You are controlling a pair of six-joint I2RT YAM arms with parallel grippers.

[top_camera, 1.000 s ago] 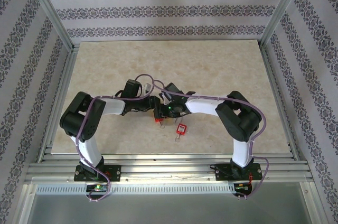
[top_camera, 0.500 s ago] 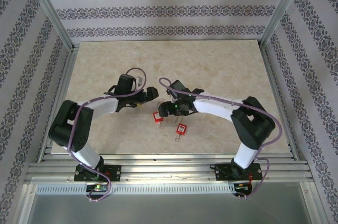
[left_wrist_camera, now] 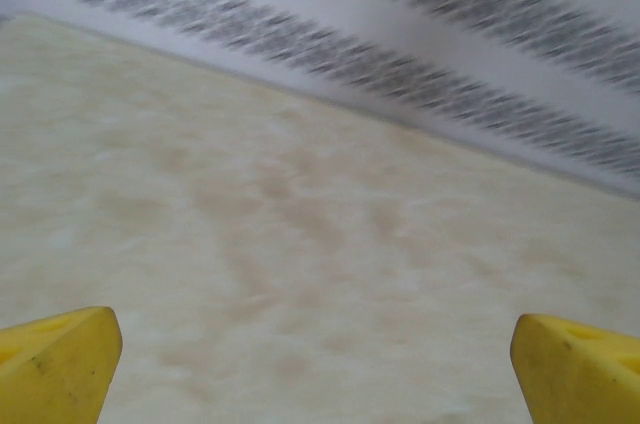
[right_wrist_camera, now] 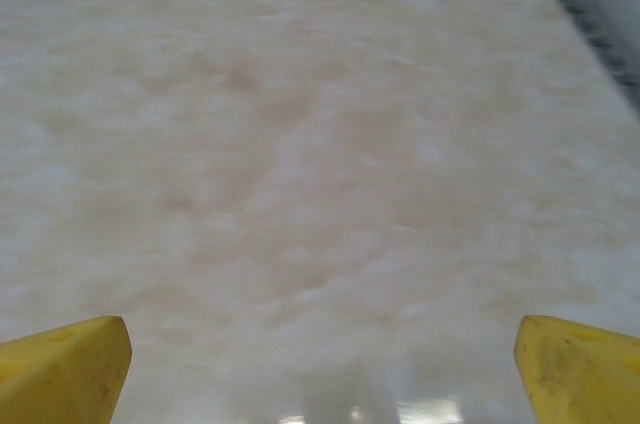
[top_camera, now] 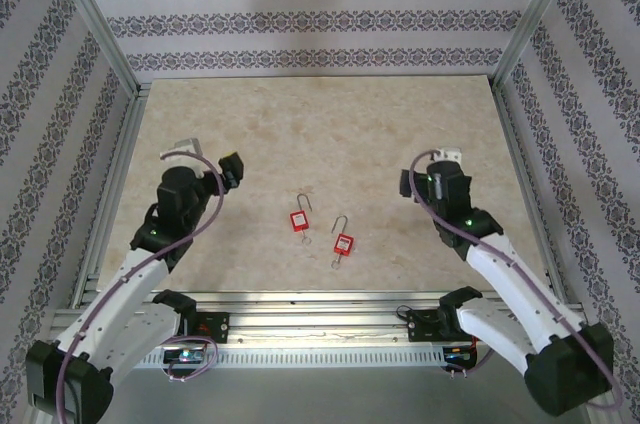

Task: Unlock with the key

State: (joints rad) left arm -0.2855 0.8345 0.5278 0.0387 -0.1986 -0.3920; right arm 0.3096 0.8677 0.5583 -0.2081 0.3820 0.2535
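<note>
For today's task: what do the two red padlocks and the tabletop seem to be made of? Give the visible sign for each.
Left padlock and right padlock: bodies probably plastic or painted metal, uniformly bright red; too small to settle. Shackles: metal, thin, silvery. Tabletop: stone-look slab or laminate, beige veining, glossy glare near the right wrist camera.

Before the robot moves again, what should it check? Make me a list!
1. Left gripper open and empty: ok.
2. Right gripper open and empty: ok.
3. Left padlock and right padlock lying apart on the table: ok.
4. Both grippers well away from the padlocks: ok.
5. Key found: cannot tell, too small to make out.
6. Padlocks unlocked: looks ok.
</note>
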